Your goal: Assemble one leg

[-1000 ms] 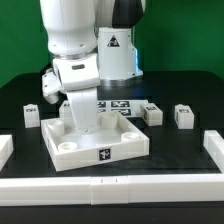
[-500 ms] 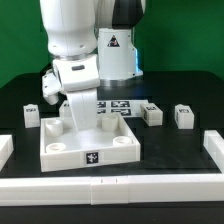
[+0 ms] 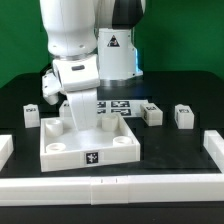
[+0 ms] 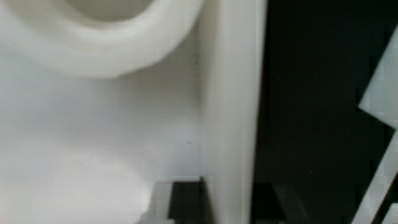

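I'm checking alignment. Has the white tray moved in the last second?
Yes. The tray turned: its front wall, skewed before, now lies closer to parallel to the front bar, and its front tag shifted toward the exterior view's left.

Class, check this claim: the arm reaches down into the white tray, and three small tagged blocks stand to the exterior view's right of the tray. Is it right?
Not quite. Only two small tagged blocks stand to the exterior view's right of the tray; a third block stands to its left. The arm does reach down into the tray. The exterior view shows it.
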`<state>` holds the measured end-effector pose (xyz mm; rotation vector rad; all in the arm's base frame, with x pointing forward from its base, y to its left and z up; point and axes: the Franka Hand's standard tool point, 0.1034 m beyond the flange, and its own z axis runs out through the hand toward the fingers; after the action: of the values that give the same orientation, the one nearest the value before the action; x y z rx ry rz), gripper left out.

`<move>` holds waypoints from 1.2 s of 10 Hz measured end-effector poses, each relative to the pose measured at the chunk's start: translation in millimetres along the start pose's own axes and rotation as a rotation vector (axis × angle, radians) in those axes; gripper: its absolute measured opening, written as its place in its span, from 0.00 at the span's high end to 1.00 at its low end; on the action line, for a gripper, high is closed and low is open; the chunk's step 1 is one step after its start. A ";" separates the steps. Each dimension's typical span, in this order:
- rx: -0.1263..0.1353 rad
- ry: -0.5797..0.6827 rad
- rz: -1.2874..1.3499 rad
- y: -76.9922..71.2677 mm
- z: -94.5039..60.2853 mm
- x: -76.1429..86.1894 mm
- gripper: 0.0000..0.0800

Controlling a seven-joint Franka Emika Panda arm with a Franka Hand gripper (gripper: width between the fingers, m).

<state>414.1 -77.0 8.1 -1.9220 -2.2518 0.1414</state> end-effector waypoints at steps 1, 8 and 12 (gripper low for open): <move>-0.003 -0.002 0.044 5.1 -0.3 11.8 0.90; -0.053 0.021 0.075 61.3 -4.1 97.2 0.90; -0.068 0.027 0.136 79.6 -4.9 132.7 0.90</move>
<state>472.3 66.5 7.8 -2.0990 -2.1347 0.0560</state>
